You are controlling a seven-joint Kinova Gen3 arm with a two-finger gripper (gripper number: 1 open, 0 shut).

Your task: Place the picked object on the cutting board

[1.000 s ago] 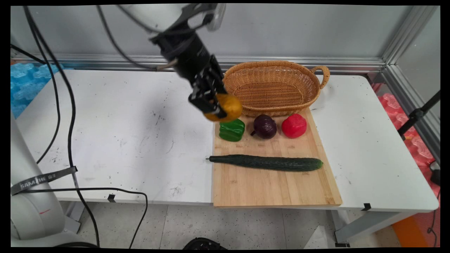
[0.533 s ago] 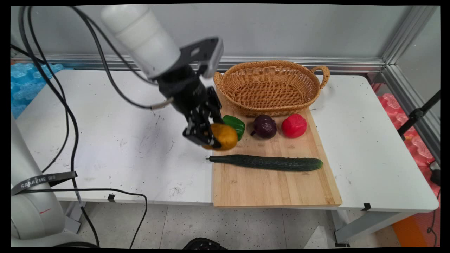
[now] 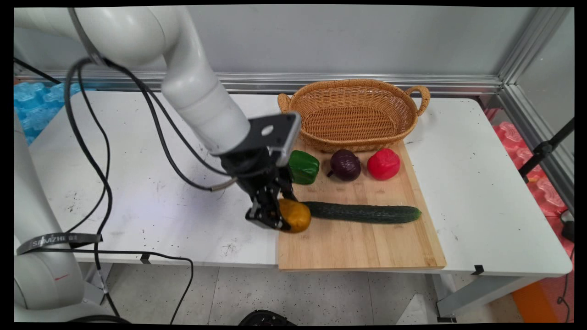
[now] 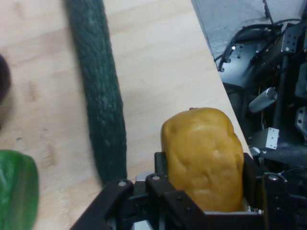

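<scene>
table (image 3: 137, 151): white, scuffed, runs across the main view below a grey wall.
board (image 3: 357, 238): wooden, lies on the table's right half, its near edge at the table's near edge; in the hand view (image 4: 158, 72) its edge runs diagonally at the right.
basket (image 3: 355, 91): woven, oval, 2 handles, at the board's far end, nothing seen inside.
arm (image 3: 197, 101): white, comes in from the upper left with black cables hanging from it, bends down to the board's left edge.
cucumber (image 3: 367, 212): dark green, lies across the board's middle; its left end is hidden behind the potato. In the hand view (image 4: 98, 91) it runs just beside the potato.
gripper (image 3: 279, 217): black, low over the board's left edge, its fingers closed on the potato from both sides.
potato (image 3: 296, 215): yellow-brown, held in the gripper, just at the cucumber's left end; whether it touches the board I cannot tell. It fills the hand view's lower middle (image 4: 204, 158).
green pepper (image 3: 303, 167): on the board, left of 3 in a row before the basket.
red pepper (image 3: 383, 163): right of that row.
onion (image 3: 345, 165): dark purple, between the 2 peppers.
</scene>
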